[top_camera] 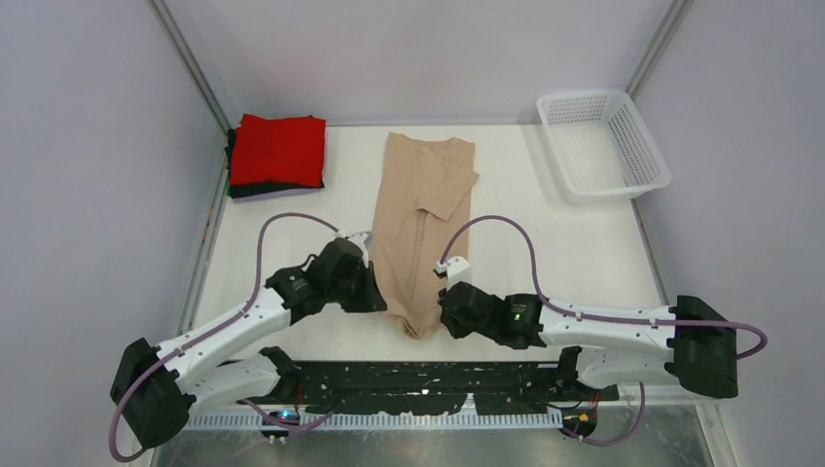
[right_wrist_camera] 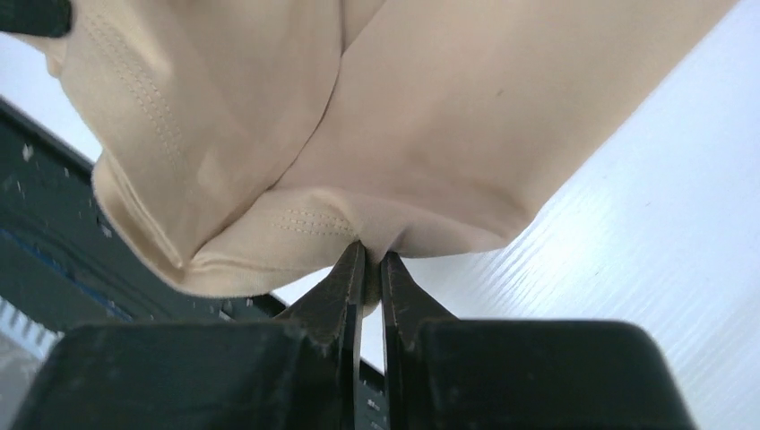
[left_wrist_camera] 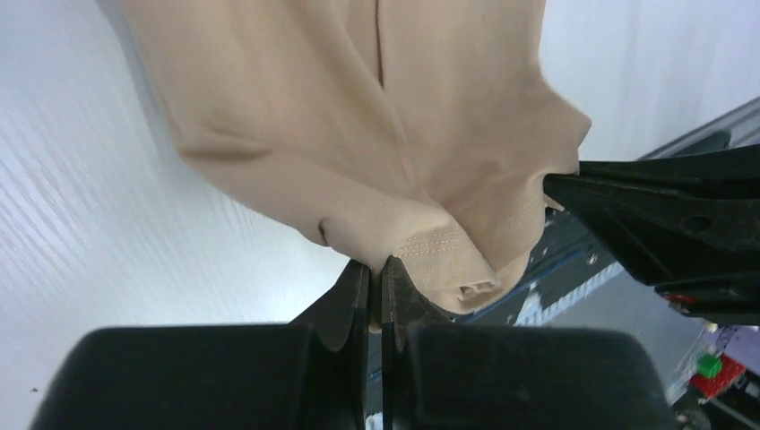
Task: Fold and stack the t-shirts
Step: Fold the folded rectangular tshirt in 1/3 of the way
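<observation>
While the beige t-shirt [top_camera: 425, 195] lay lengthwise along the middle of the white worktop [top_camera: 555, 253], its near hem was gathered between the two arms. The left fingers [left_wrist_camera: 348, 305] were clenched on a stitched fold of the hem at the shirt's left near corner, with almost no gap between them. The right fingers [right_wrist_camera: 345, 285] were likewise pinched tight on the hem at the right near corner, with cloth bunching just above their tips. In the top view, the two grasp points stood close together, so the near end of the shirt narrowed to a bunch close to the worktop's near edge. The far end, with collar and sleeves, lay flat on the worktop, and one sleeve was turned inward across the body.

The red t-shirt [top_camera: 278, 148] sat folded at the far left corner, on top of a dark t-shirt [top_camera: 272, 187] and a pale lavender t-shirt [top_camera: 258, 196]. Only the edges of these two showed beneath it. The white mesh basket [top_camera: 637, 146] stood at the far right corner, well apart from the beige t-shirt.
</observation>
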